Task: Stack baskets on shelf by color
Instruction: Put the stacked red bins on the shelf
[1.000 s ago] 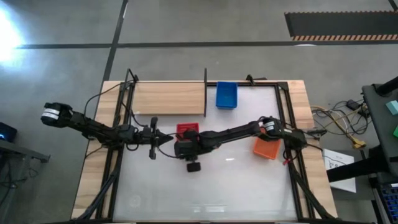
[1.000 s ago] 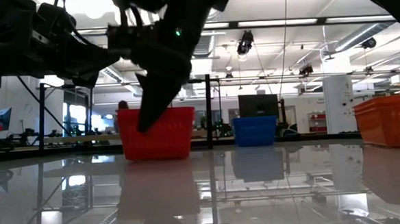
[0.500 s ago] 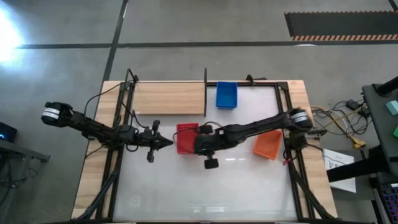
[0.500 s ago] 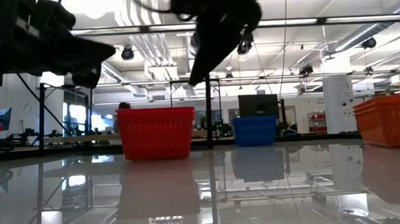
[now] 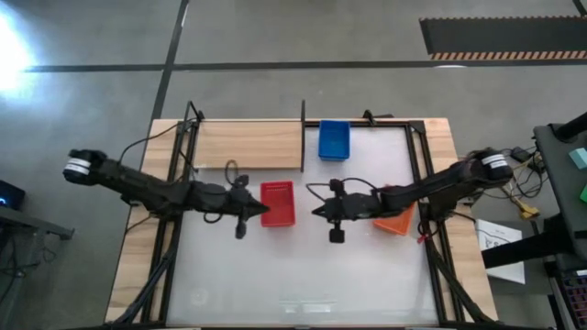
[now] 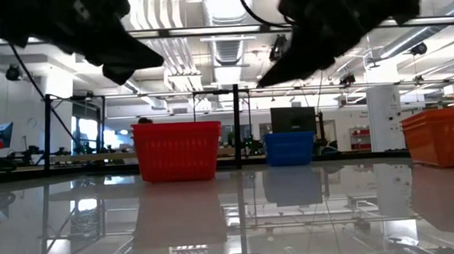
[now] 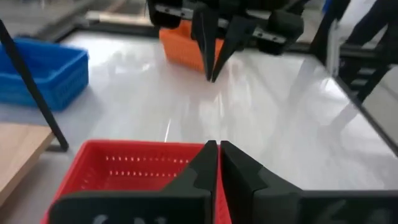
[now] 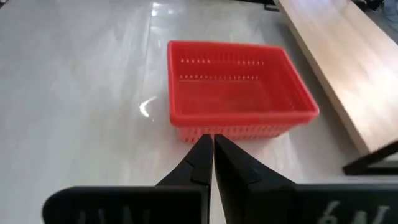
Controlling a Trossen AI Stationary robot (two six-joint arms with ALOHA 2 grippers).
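A red basket point(image 5: 278, 203) stands on its bottom on the white tabletop, in front of the light-wood shelf point(image 5: 249, 145); it also shows in the left wrist view point(image 7: 137, 165) and the right wrist view point(image 8: 236, 90). My left gripper point(image 5: 266, 212) is shut and hovers over the basket's left rim point(image 7: 217, 149), above it in the low view point(image 6: 130, 58). My right gripper point(image 5: 316, 211) is shut and hangs in the air to the basket's right point(image 8: 210, 144), pointing at it. A blue basket point(image 5: 335, 140) and an orange basket point(image 5: 396, 220) stand apart on the table.
The shelf has a thin dark post point(image 5: 303, 133) at its right end, next to the blue basket. The orange basket lies under my right arm near the table's right frame rail point(image 5: 424, 183). Bare white tabletop point(image 5: 303, 275) lies toward the near edge.
My right gripper has risen from the red basket and drawn back toward the table's right edge, leaving the basket standing in place. My left gripper has moved toward the right, up to the basket's left rim.
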